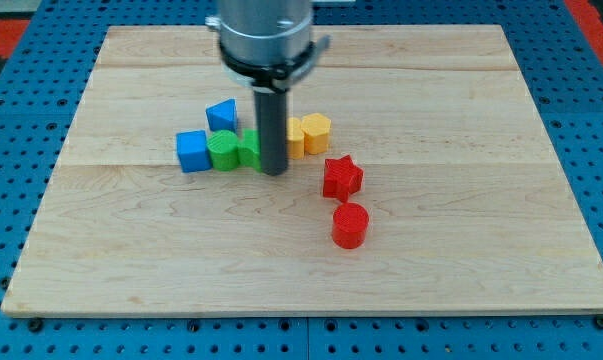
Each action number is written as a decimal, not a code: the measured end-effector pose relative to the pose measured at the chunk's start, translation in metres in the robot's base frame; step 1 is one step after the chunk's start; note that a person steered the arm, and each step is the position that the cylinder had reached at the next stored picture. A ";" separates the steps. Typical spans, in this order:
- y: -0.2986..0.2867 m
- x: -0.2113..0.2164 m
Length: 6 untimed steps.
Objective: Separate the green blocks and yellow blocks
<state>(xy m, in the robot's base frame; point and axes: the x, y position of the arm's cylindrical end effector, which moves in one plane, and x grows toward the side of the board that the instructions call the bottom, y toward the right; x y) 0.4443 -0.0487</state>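
My tip rests on the wooden table in the middle of a tight cluster of blocks, a little toward the view's top and left of the table's centre. This arm carries no gripper, only the straight dark rod hanging from a grey cylindrical mount, so nothing here spreads, presses together or pinches. Directly to the view's left of my tip, touching or almost touching the rod, sits a green block whose shape is partly hidden by the rod; just beyond it on the same side is a second green block, a cylinder with a round outline. Further left, touching that one, lies a blue cube, and toward the view's top-left of my tip is another blue block, angular in shape. On the view's right of my tip, a yellow block peeks out from behind the rod, and a yellow hexagonal block sits next to it. The green and yellow blocks thus lie in one row with my tip between them. To the lower right of my tip, apart from the cluster, is a red star block, and below it a red cylinder.
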 end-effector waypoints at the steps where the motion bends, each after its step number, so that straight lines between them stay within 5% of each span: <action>1: -0.020 -0.030; 2: -0.017 -0.065; 4: 0.031 0.001; 5: -0.026 -0.029; 6: 0.022 -0.070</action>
